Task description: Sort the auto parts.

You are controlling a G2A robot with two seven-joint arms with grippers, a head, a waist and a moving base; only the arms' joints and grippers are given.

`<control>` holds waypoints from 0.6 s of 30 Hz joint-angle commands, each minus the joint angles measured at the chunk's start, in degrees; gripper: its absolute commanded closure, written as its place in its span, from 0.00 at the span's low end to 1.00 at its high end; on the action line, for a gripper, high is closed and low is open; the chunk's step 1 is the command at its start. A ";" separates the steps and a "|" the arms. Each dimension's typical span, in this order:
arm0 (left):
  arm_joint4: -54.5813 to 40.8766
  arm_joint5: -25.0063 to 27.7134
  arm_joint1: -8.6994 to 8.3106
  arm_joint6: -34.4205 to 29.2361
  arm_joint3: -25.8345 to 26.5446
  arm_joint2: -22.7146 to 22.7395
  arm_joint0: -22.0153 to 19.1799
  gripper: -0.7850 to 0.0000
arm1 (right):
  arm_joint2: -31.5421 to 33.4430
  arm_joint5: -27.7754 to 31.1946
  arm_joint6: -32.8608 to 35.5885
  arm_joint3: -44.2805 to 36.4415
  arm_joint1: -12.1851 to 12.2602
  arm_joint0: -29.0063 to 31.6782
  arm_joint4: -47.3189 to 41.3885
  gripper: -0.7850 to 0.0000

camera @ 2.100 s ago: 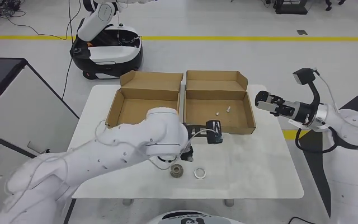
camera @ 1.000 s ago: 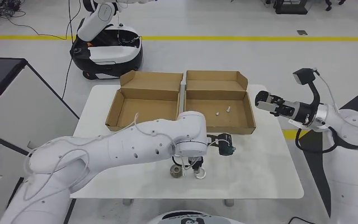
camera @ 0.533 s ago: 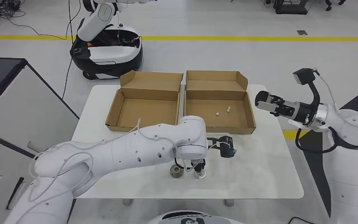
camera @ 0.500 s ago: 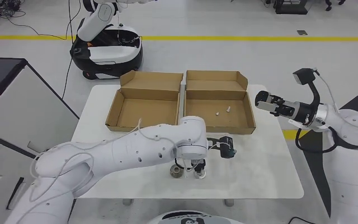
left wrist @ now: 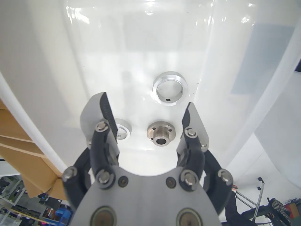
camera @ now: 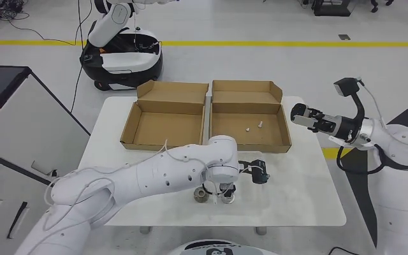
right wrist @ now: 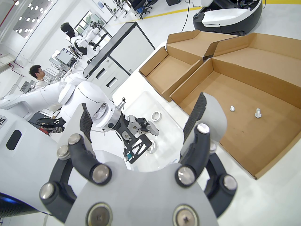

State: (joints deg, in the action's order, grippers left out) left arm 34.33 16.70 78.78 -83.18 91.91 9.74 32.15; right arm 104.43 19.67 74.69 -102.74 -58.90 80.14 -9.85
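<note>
left gripper (left wrist: 145, 108), jaws wide and empty, hovers at 3 o'clock of the round flanged steel hub (camera: 201, 194), right gripper (right wrist: 143, 109) likewise agape.

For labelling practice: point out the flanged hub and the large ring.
flanged hub (left wrist: 161, 134): left wrist view, on its central boss.
large ring (left wrist: 169, 77): left wrist view, on its bevelled rim.

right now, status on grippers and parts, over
Left gripper open above the table, holding nothing. Flanged hub, large ring, small ring loose below it. Right gripper open, empty, off to the side. Nothing in the way.
</note>
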 commanded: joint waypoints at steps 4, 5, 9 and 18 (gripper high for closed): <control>-0.13 0.61 0.52 -0.35 -1.40 0.02 0.91 0.45 | 0.00 0.00 0.00 0.00 0.00 0.00 -0.01 0.00; -0.17 0.67 0.60 -0.38 -1.67 0.01 1.04 0.45 | 0.00 0.00 0.00 0.00 0.00 0.00 -0.01 0.00; -0.33 1.06 0.92 -0.41 -2.54 0.05 1.42 0.50 | 0.00 0.00 0.00 0.00 0.00 0.00 -0.01 0.00; -0.74 2.44 2.18 -0.66 -5.91 0.00 2.50 0.55 | 0.00 0.00 0.00 0.00 0.00 0.00 -0.01 0.00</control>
State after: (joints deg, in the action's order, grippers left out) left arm 33.58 18.99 80.83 -83.81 86.36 9.74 34.56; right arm 104.43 19.67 74.69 -102.74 -58.90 80.14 -9.85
